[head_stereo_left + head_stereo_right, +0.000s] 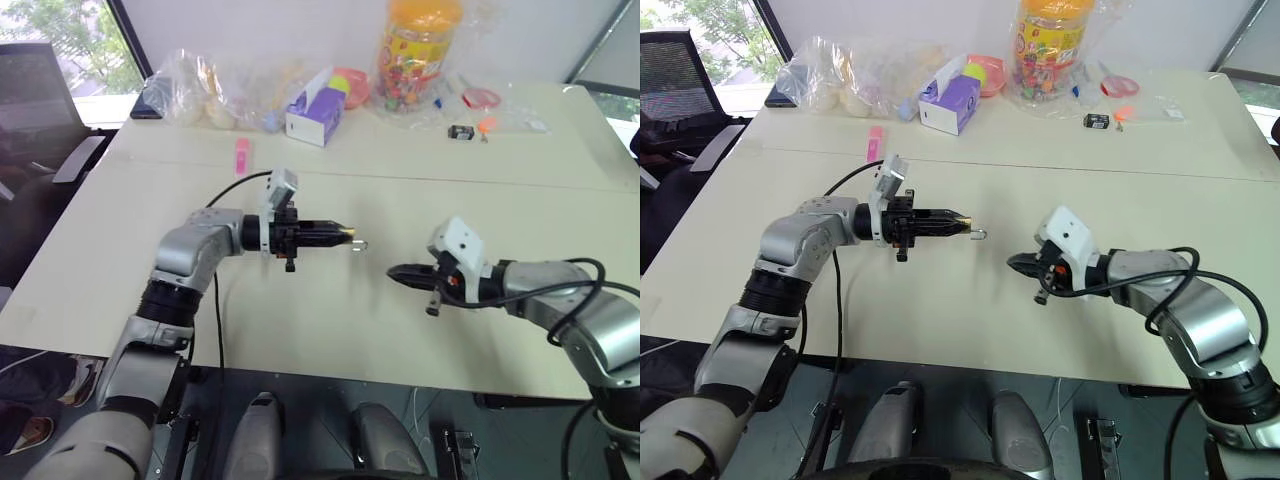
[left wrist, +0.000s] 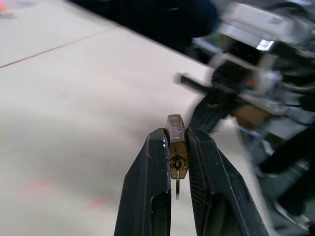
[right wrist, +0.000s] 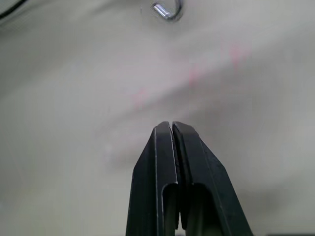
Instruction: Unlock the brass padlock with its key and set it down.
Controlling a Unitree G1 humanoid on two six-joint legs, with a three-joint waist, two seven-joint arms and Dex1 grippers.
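The left gripper [image 2: 176, 142] is clamped on the brass padlock [image 2: 176, 152], held above the table [image 1: 300, 330]; the key [image 2: 177, 183] (a thin silvery sliver) sticks out of the padlock's end that faces the wrist. The right gripper [image 3: 170, 127] has its fingers pressed together, holding nothing visible. The silvery shackle [image 1: 978, 235] points toward the right gripper, the padlock's long axis roughly level. The right gripper is blurred in the left wrist view

Golden-brass padlock [image 2: 176, 147], silvery shackle [image 3: 166, 10]; black fingers [image 2: 147, 187].
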